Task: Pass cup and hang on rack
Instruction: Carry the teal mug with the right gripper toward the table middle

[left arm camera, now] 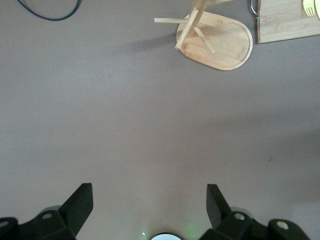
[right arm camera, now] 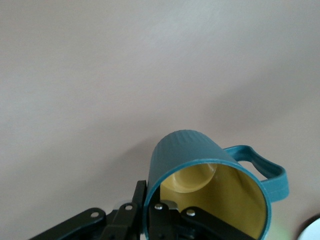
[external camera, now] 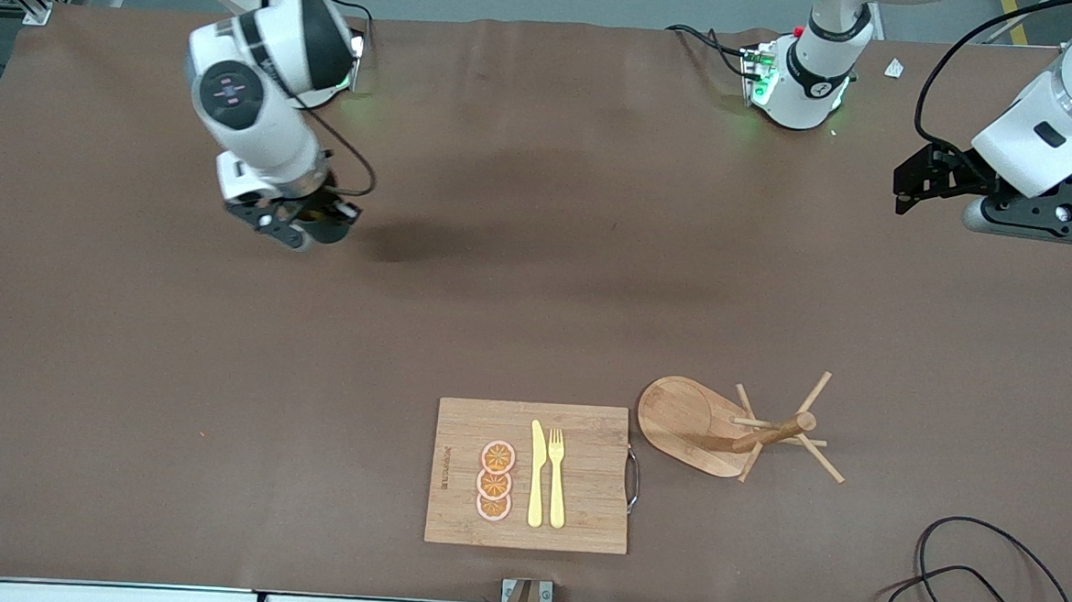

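The teal cup (right arm camera: pixel 192 155), yellowish inside, hangs in my right gripper (right arm camera: pixel 154 200), which is shut on its rim with one finger inside and one outside. Its handle (right arm camera: pixel 265 172) sticks out to the side. In the front view my right gripper (external camera: pixel 297 224) is raised over bare table toward the right arm's end, hiding most of the cup. The wooden rack (external camera: pixel 690 426) stands near the front camera, beside the cutting board, its pegs (external camera: pixel 816 389) bare; its base (left arm camera: pixel 227 42) also shows in the left wrist view. My left gripper (external camera: pixel 914 183) waits open and empty over the left arm's end, fingers (left arm camera: pixel 80 200) wide apart.
A bamboo cutting board (external camera: pixel 581 496) lies near the front edge with three orange slices (external camera: pixel 495 481), a yellow knife (external camera: pixel 537 475) and a yellow fork (external camera: pixel 556 476). Black cables (external camera: pixel 972 562) loop at the front corner toward the left arm's end.
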You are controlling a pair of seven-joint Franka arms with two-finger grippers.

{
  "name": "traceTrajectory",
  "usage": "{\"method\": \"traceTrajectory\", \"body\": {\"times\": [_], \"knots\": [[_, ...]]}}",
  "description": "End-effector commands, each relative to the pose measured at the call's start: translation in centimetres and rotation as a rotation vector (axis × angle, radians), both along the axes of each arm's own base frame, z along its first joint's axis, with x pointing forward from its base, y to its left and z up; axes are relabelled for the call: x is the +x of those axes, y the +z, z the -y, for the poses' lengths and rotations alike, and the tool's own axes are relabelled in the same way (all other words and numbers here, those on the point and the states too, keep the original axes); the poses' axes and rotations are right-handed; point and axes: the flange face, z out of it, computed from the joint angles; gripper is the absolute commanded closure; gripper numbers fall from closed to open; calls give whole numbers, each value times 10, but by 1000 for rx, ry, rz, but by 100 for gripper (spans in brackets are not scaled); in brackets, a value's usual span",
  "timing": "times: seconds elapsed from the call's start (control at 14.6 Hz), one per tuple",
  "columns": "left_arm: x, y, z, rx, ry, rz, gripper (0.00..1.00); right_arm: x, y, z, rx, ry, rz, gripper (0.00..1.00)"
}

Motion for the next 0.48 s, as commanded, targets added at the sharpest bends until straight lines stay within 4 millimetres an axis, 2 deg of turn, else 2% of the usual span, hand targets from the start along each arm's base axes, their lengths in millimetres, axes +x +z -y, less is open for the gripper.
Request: {"method": "traceTrajectory", "body": {"times": [0.0,0.14,0.41], "knots": [[3,5,2,2,-17,9,0,16,-15,-71,30,-159,-30,100],[3,5,1,2,-17,9,0,22,-17,-109,74,-235,-33,100],[3,5,1,0,-17,9,0,17,-38,-165,98,-408,3,100]]}}
